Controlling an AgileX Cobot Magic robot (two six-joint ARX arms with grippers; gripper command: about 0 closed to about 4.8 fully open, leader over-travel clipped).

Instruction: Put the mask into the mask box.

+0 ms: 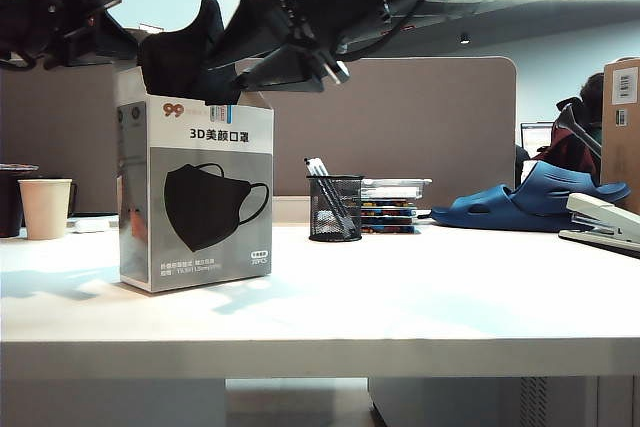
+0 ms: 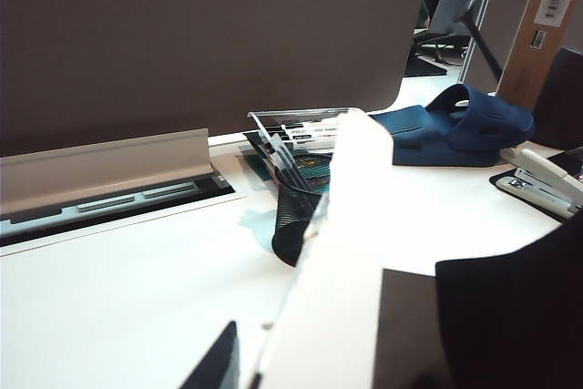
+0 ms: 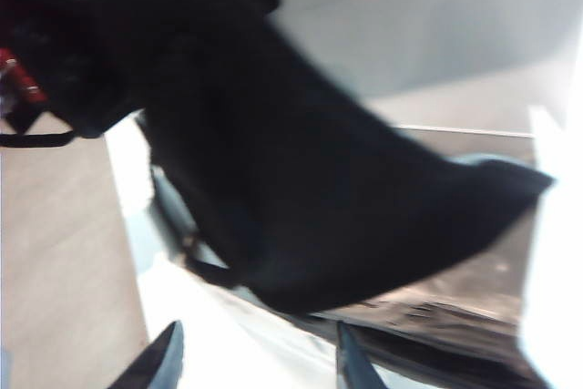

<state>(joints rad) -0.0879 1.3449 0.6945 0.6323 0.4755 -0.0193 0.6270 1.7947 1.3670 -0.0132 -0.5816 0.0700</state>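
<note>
From across the table, the right gripper [image 1: 265,72] is reaching over from the right and hanging just above the open top of the mask box [image 1: 195,192]. Its fingers are standing apart, and whether they touch the mask [image 1: 185,57] I cannot tell. The mask is standing up out of the carton's mouth, lower part inside, upper part poking above the flaps. The left gripper [image 1: 105,32] is sitting at the carton's upper left corner; its jaws are pressed nearly together, seemingly on the flap edge there. The carton front is showing a red "99", "3D" followed by Chinese characters, and a printed black mask. Further back are a mesh pen holder [image 1: 335,209], a blue slipper [image 1: 530,202], a paper cup [image 1: 46,208] and a stapler [image 1: 603,222].

In the left wrist view, a white flap of the mask box [image 2: 342,271] is running up the middle, with black fabric of the mask [image 2: 510,316] beside it.

In the right wrist view, the mask [image 3: 273,179] is blurring across most of the frame, with two dark fingertips [image 3: 155,363] spread wide beneath it.
</note>
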